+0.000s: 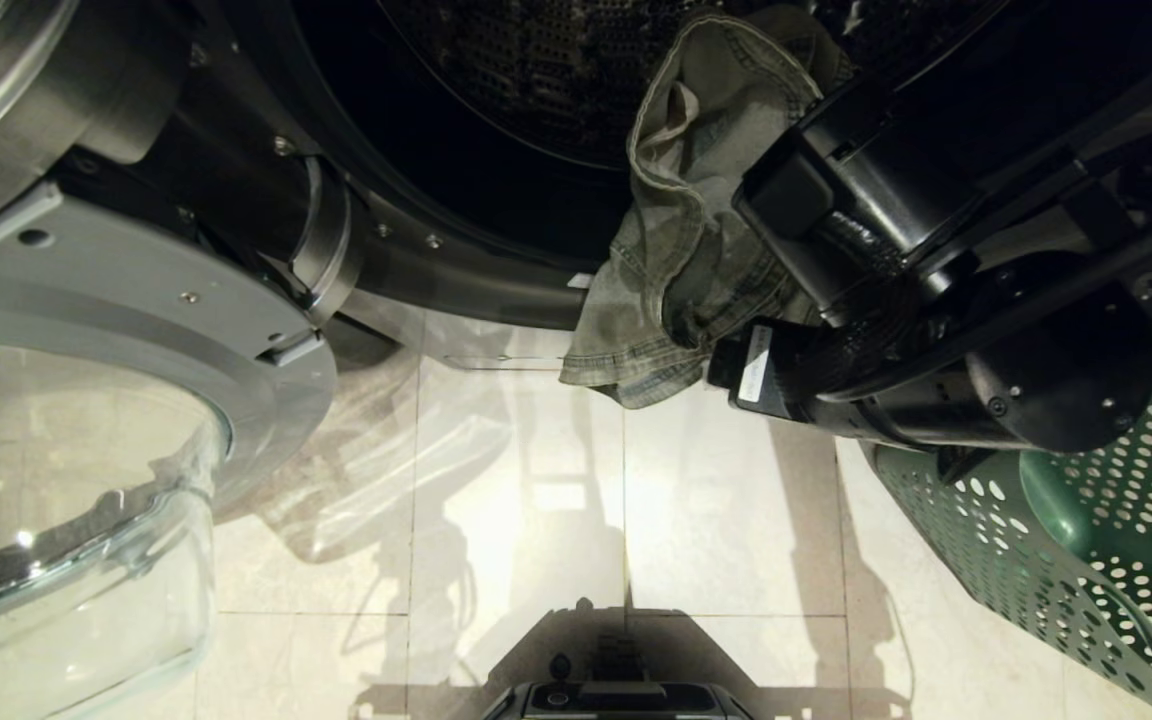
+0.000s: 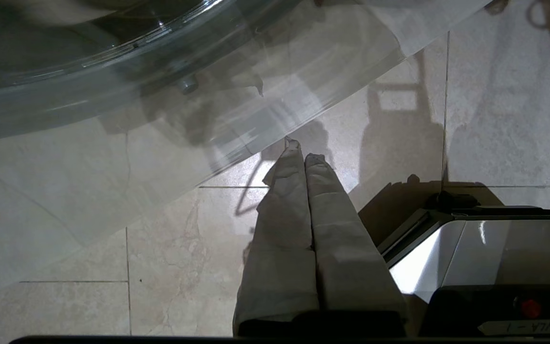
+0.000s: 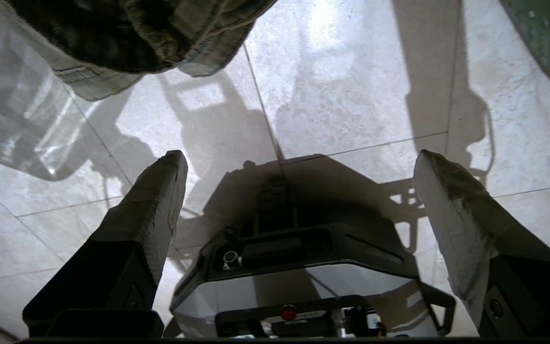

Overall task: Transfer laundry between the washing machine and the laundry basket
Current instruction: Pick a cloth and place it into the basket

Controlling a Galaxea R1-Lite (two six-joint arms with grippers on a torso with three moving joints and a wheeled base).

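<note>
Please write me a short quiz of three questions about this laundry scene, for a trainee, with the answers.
1. True or false: the denim garment lies fully inside the laundry basket.
2. Which end effector has its fingers wide apart? A) the left end effector B) the right end effector
3. Fill the gap: the washing machine's glass door stands ____.

Key:
1. False. It hangs over the lower rim of the washing machine opening, its hem above the tiled floor.
2. B. In the right wrist view nothing is between its fingers; the left fingers are pressed together.
3. open, on the robot's left side.
</note>
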